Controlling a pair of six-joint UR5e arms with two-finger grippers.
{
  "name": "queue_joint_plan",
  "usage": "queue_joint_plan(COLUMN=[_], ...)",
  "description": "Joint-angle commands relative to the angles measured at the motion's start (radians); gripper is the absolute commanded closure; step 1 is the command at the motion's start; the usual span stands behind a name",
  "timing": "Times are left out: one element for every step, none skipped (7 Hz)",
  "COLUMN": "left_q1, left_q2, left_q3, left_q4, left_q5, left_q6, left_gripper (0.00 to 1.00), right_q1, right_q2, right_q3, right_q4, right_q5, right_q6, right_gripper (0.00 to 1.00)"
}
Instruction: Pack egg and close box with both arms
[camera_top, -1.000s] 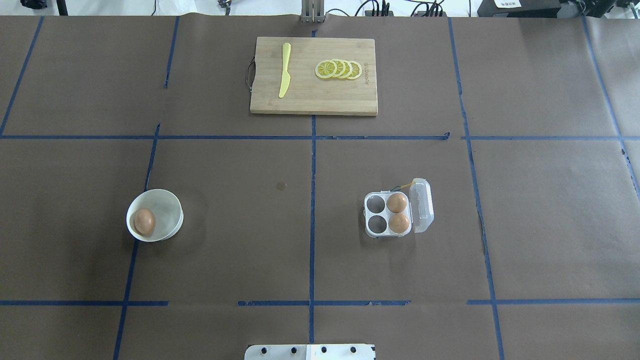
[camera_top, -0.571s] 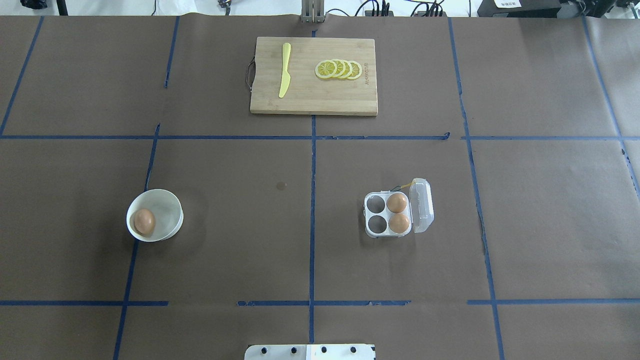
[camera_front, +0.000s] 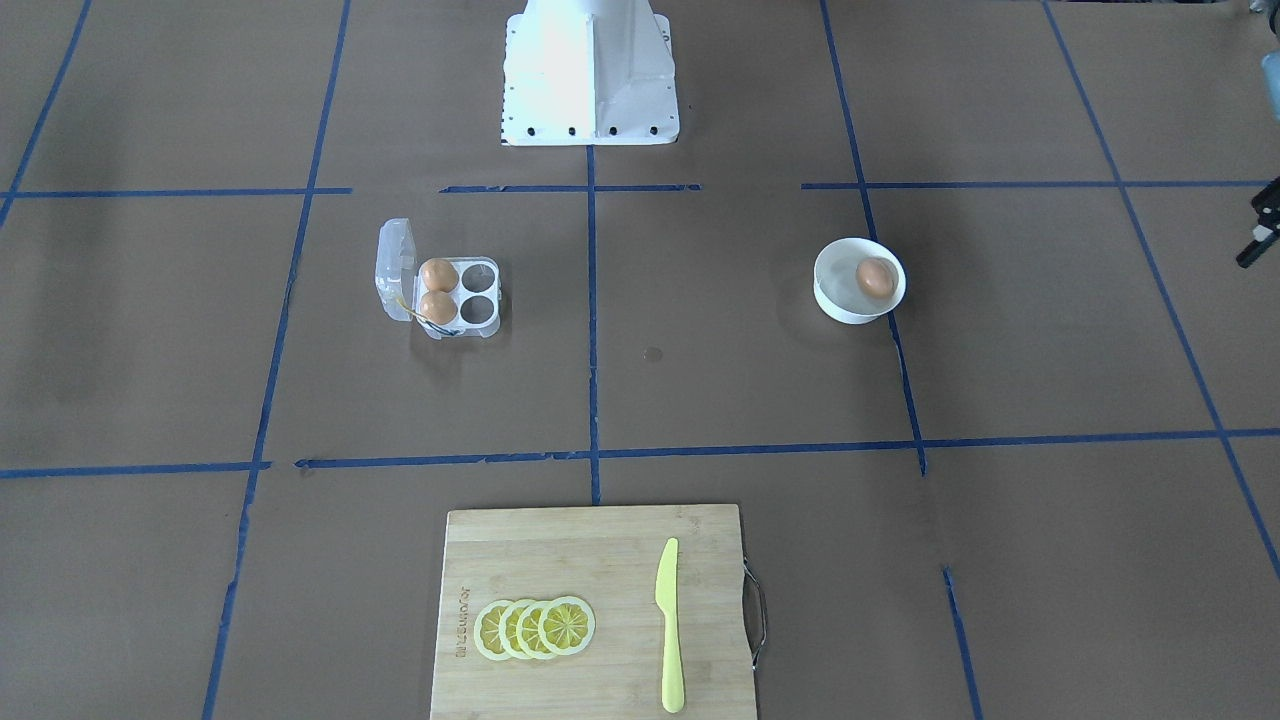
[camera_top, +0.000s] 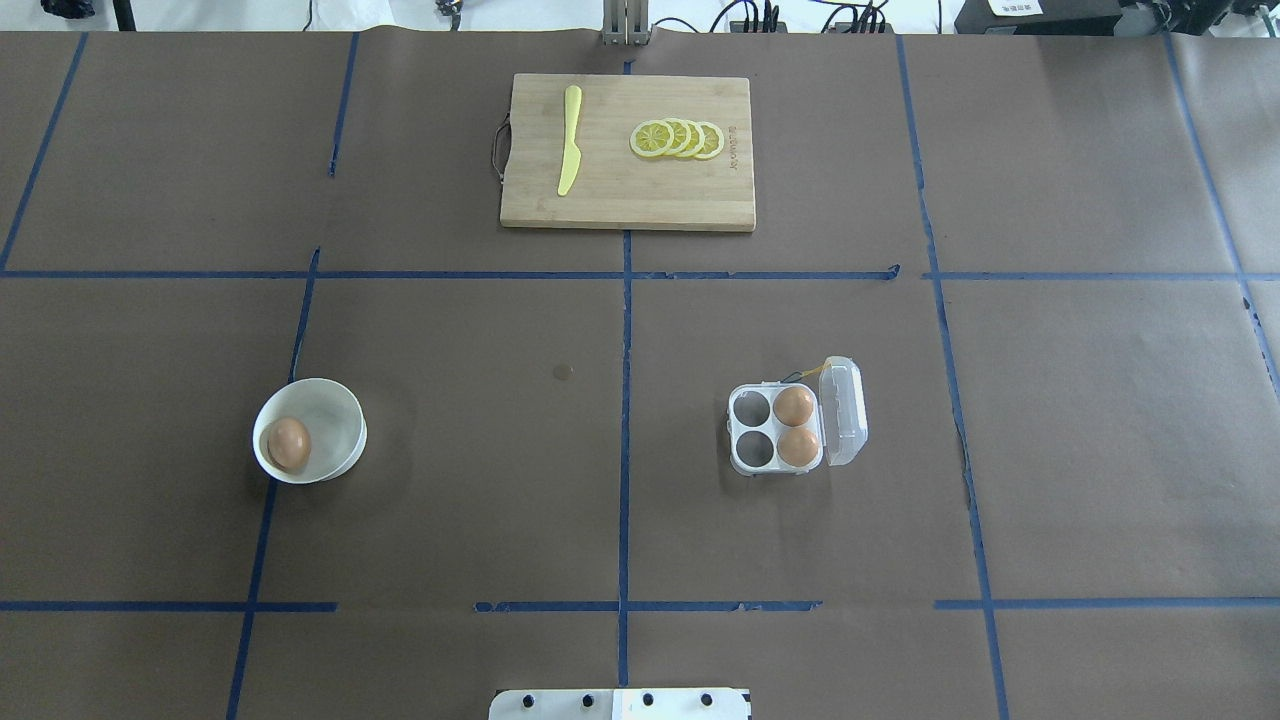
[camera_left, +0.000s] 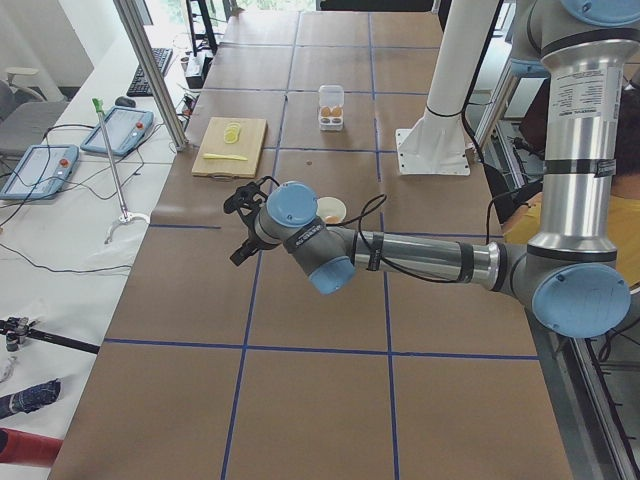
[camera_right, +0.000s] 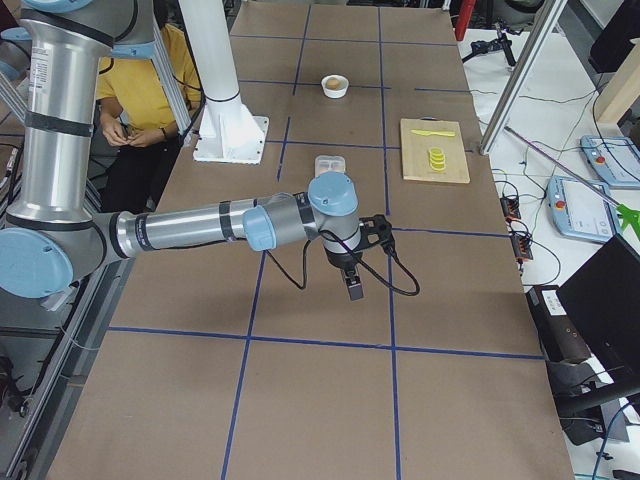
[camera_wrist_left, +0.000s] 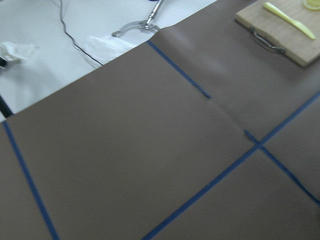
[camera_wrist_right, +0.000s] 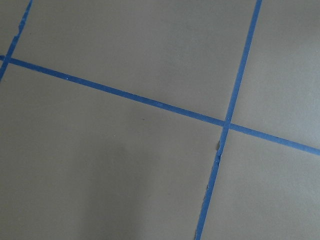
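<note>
One orange-brown egg lies in a round white bowl on the table's left half; it also shows in the front view. The clear four-cell box stands right of centre with its lid open and two eggs in its right-hand cells. Its two left cells are empty. My left gripper hovers over bare table well left of the bowl. My right gripper hovers over bare table well right of the box. Both are open.
A wooden cutting board at the far middle carries a yellow knife and lemon slices. The white pedestal base stands at the near edge. Blue tape lines cross the brown paper cover.
</note>
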Motion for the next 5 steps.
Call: queue_joint_plan(left_q1=[0.17,0.284,0.402,0.535,0.635], left_q2=[0.005,0.026,0.031,0.028,0.028], left_q3=[-0.112,-0.209,-0.261,-0.286,-0.294], left_q4=[-0.01,-0.01,-0.009,-0.003,0.016], left_q5=[0.072,0.162,0.266,0.398,0.504], left_q6=[-0.383,-0.582,-0.73,-0.861,-0.953], left_gripper=[0.02,0.11,0.21,0.22,0.22], right_q1=[0.0,0.0,0.0,0.0,0.0], right_q2=[0.0,-0.001,-0.001,-0.001,-0.001], right_q3=[-0.003,-0.003,-0.003,-0.009,-0.01], right_q4=[-0.002,-0.002,-0.002,0.0,0.0], right_q5=[0.003,0.003,0.001,-0.002,-0.003], right_q6=[0.001,0.001,0.001,0.001,0.001], right_gripper=[0.0,0.0,0.0,0.0,0.0])
